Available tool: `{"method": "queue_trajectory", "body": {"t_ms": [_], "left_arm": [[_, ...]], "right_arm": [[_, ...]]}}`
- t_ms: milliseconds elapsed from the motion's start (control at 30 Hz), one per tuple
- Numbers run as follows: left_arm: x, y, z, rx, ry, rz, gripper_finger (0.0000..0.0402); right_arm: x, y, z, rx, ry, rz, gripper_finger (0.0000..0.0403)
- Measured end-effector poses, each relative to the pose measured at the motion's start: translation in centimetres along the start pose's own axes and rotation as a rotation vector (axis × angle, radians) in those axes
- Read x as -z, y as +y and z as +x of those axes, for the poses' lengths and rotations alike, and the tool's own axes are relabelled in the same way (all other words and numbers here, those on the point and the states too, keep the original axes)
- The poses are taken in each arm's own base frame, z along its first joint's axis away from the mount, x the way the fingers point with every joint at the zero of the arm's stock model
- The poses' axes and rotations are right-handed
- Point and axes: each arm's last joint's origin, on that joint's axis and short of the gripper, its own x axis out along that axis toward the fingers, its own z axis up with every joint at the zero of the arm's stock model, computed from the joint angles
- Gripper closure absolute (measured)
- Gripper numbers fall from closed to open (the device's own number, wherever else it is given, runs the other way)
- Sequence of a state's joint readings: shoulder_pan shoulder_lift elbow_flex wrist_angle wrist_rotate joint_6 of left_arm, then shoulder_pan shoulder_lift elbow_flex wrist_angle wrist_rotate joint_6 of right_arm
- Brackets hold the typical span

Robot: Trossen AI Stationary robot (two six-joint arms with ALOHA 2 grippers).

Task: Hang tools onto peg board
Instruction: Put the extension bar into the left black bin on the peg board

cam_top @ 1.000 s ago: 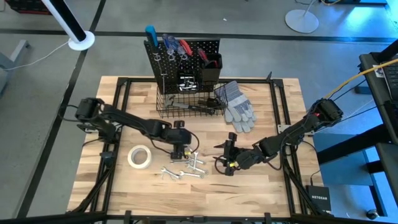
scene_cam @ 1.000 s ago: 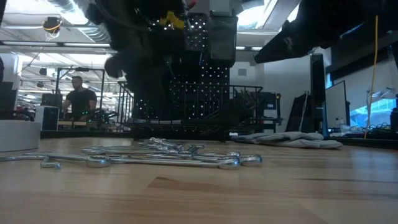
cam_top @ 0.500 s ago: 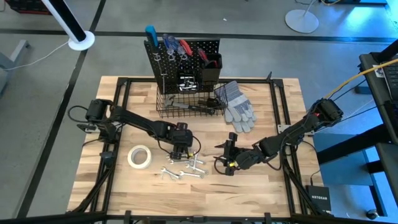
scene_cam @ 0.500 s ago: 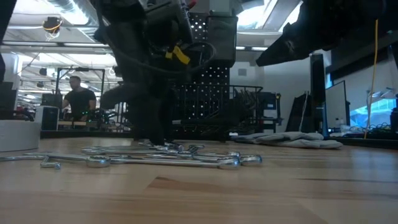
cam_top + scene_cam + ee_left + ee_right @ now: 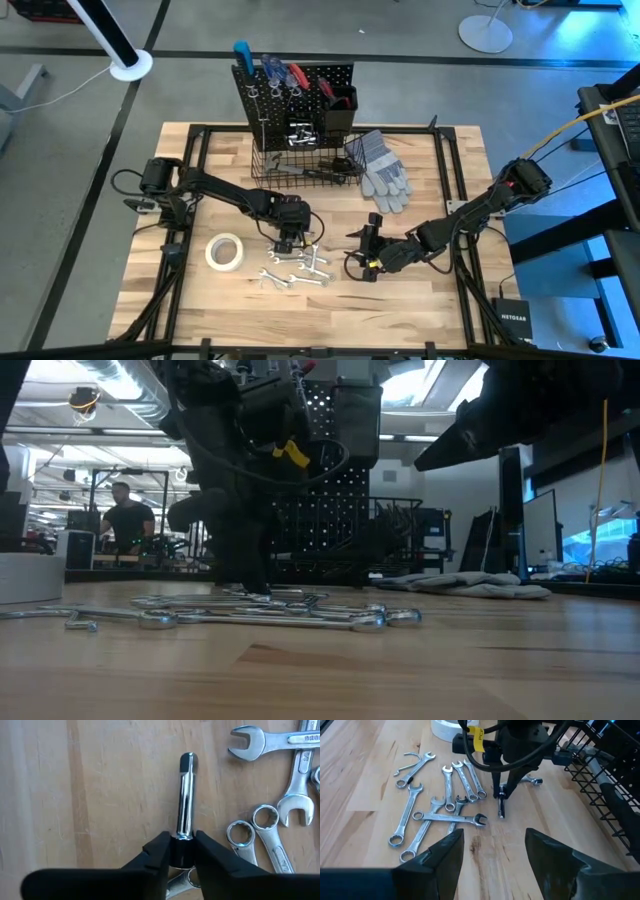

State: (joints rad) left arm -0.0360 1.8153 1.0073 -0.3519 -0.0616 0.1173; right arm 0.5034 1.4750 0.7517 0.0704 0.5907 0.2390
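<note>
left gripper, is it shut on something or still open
Shut on a tool: in the left wrist view the left gripper has its fingers pinched around one end of a short silver bar lying flat on the table.

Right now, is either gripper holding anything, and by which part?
The left gripper pinches a silver rod-shaped tool at its near end; the right gripper holds nothing.

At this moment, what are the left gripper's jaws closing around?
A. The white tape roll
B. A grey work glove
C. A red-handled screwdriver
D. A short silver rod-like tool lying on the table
D: in the left wrist view the left gripper has its jaws on either side of the silver rod-like tool, beside the wrenches.
</note>
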Motion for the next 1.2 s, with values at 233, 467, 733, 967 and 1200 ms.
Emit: {"method": "queue_trajectory", "body": {"t_ms": [233, 467, 733, 967, 1200], "left_arm": [[-0.1, -0.4, -0.1, 0.001, -0.005, -0.007, 0.0345], [-0.8, -2.0, -2.3, -0.045, -0.065, 0.006, 0.0342], [-2.8, -3.2, -8.7, -0.192, -0.278, 0.04, 0.0342], [-3.3, -1.6, -15.2, -0.481, -0.467, 0.015, 0.0341], [-3.7, 1.5, -19.0, -0.748, -0.616, -0.104, 0.034]], "right_arm": [[0.0, 0.0, 0.0, 0.0, 0.0, 0.0, 0.0187], [0.0, 0.0, 0.0, 0.006, 0.001, -0.002, 0.0187], [0.1, -0.1, 0.0, 0.011, 0.01, -0.008, 0.0187], [0.1, -0.1, 0.0, 0.011, 0.01, -0.008, 0.0187], [0.1, -0.1, 0.0, 0.011, 0.01, -0.008, 0.0187]]}}
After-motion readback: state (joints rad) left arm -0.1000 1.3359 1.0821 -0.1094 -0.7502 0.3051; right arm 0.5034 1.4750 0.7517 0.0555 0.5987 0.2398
